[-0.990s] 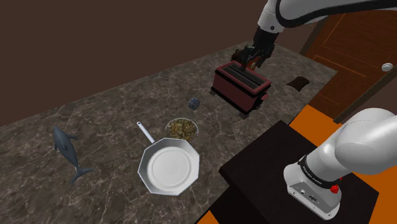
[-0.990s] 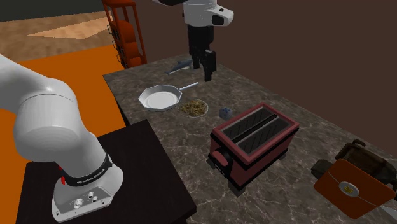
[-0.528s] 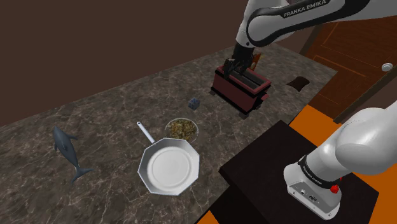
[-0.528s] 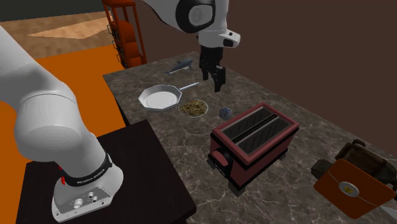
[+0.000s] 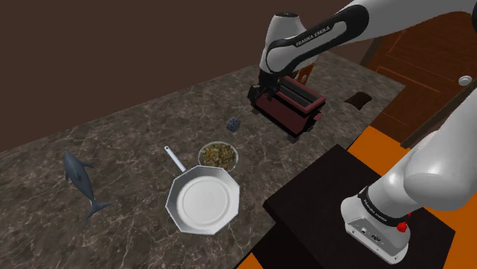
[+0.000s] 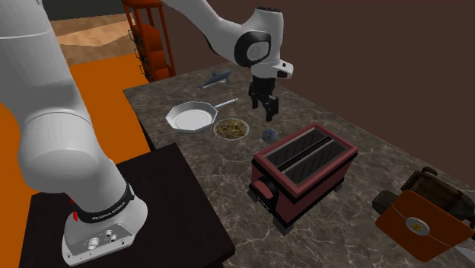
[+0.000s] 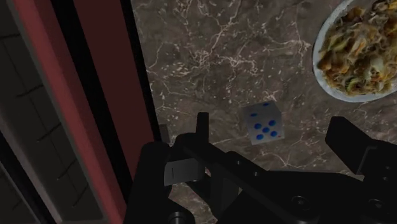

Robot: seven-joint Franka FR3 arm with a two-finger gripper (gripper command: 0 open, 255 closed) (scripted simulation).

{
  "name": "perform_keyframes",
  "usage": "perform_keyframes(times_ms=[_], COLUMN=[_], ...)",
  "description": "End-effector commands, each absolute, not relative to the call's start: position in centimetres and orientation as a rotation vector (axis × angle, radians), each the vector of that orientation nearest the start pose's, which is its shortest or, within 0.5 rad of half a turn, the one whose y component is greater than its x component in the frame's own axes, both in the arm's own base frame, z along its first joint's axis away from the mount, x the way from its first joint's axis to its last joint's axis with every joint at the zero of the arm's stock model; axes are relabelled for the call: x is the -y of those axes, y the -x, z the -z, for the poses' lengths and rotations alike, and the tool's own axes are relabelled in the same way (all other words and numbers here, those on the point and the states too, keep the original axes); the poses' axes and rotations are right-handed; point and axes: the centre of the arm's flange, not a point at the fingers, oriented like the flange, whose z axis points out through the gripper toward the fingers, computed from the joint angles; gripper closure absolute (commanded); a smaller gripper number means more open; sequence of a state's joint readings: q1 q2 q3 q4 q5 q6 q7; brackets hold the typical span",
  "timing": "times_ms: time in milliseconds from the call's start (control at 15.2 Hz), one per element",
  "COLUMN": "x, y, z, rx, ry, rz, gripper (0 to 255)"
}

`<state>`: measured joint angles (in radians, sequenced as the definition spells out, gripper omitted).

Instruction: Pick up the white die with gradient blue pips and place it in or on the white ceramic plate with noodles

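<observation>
Nearest the wrist camera, the tool (image 7: 273,127) is released. Its black fingers (image 7: 202,130) are spread wide with only air between them, probably to leave room to drop over the target.

Just past the fingertips sits the die (image 7: 262,123), a pale cube with blue pips on the dark marbled tabletop (image 7: 210,51). It lies roughly centred in the gap and neither finger touches it, so it is not yet held. In the second exterior view the tool hangs above the die, so a descent looks necessary before any squeeze.

On one side of the die, near it but apart, runs the red toaster (image 7: 105,95). One finger is lined up over the strip of tabletop between the toaster and the die. That alignment matters, because drifting toward the toaster would likely scrape its wall.

On the other side and a little nearer is the plate (image 7: 356,57), heaped with noodles. It is near the die but not touching it, which makes for a short carry.

Beyond the plate, seen from the shoulder view, an empty white pan (image 5: 203,202) sits just beside it. The pan could be mistaken for the goal, and the noodles are what mark the right dish.

Farthest off, a grey shark (image 5: 82,182) lies well apart and out of the way.
</observation>
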<state>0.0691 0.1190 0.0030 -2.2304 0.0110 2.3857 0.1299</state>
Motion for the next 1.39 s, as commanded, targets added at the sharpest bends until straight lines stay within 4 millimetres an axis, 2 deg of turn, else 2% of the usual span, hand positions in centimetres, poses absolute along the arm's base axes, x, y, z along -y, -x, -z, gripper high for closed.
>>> perform_keyframes(times_ms=[0, 792, 1320], x=[-4.7, -8.8, -9.0], y=[-55.5, -64.4, -64.9], z=[-30.3, -17.6, -13.2], rx=[-0.088, 0.002, 0.006], ry=[3.130, 3.142, 3.142], rz=[0.051, 0.020, 0.019], gripper=[0, 0, 0])
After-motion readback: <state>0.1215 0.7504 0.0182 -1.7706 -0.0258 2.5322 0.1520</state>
